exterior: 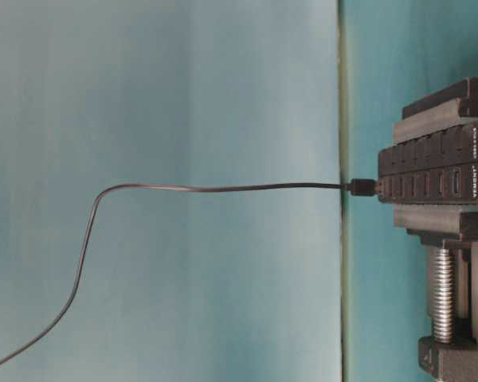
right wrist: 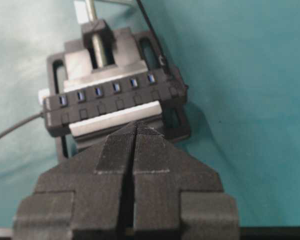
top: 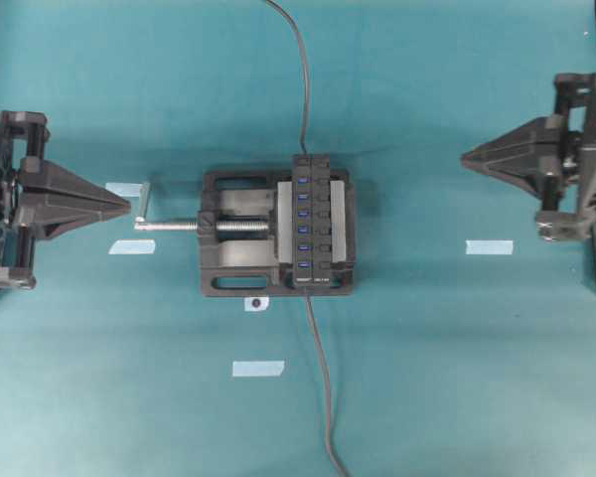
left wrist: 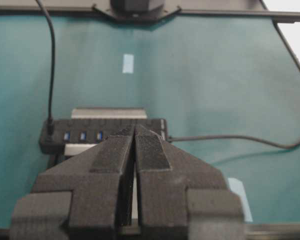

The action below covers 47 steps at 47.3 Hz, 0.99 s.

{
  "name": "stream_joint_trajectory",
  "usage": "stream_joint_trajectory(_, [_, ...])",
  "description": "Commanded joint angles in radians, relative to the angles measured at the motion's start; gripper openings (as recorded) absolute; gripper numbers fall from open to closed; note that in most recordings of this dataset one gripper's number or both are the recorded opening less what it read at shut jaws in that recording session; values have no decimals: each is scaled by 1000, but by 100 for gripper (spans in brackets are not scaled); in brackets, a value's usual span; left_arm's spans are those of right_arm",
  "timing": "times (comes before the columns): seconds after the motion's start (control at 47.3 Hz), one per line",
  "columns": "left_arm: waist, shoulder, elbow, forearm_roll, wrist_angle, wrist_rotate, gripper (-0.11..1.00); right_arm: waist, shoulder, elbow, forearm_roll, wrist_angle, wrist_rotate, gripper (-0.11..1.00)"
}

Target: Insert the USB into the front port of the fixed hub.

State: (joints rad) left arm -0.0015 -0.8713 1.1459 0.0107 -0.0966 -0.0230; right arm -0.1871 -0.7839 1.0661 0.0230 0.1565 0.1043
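My left claw (top: 127, 207) has its two fingers pressed together and holds nothing; it hangs over the left side of the desk (top: 427, 378), its tip close to the bent crank (top: 144, 204) of the vise (top: 233, 234) but not touching it as far as I can tell. My right claw (top: 465, 156) is likewise pinched tight on nothing, well apart from the vise on the right side.

Between them, near the middle of the desk, the vise clamps the fixed hub (top: 312, 221) between its silvery jaw plates, the hub's row of blue ports facing up. In the table-level view the USB (exterior: 360, 188) sits against the end of the hub, its thin cable (exterior: 207, 189) running away level, then dropping in a curve. Overhead, a cable leaves each end of the hub, one toward the top edge and one toward the bottom edge. My left wrist view shows a cable coming down onto the hub's far-left top and another leaving its right end.

Pale tape marks (top: 489, 246) lie scattered on the teal cloth, and a small dark-centred sticker (top: 254, 303) lies just below the vise.
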Motion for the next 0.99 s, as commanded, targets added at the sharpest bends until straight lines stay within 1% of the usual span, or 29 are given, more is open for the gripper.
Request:
stream_joint_trajectory(0.0, [-2, 6, -28, 2, 5, -2, 0, -6, 34, -37, -9, -11, -17, -5])
stream_joint_trajectory(0.19, [-2, 6, -28, 2, 26, -2, 0, -23, 104, -66, -15, -40, -66, -5])
stream_joint_trajectory(0.296, [-2, 3, -28, 2, 28, 0, 0, -37, 150, -87, -15, -44, -81, -5])
stream_joint_trajectory(0.549, [-2, 0, -28, 2, 28, -2, 0, -74, 261, -144, -17, -40, -97, -5])
stream_joint_trajectory(0.782, [-3, -2, -28, 2, 28, 0, 0, -74, 379, -206, -17, -15, -153, -5])
stream_joint_trajectory(0.972, [-2, -2, -28, 3, 28, 0, 0, -74, 469, -268, -17, -14, -183, -5])
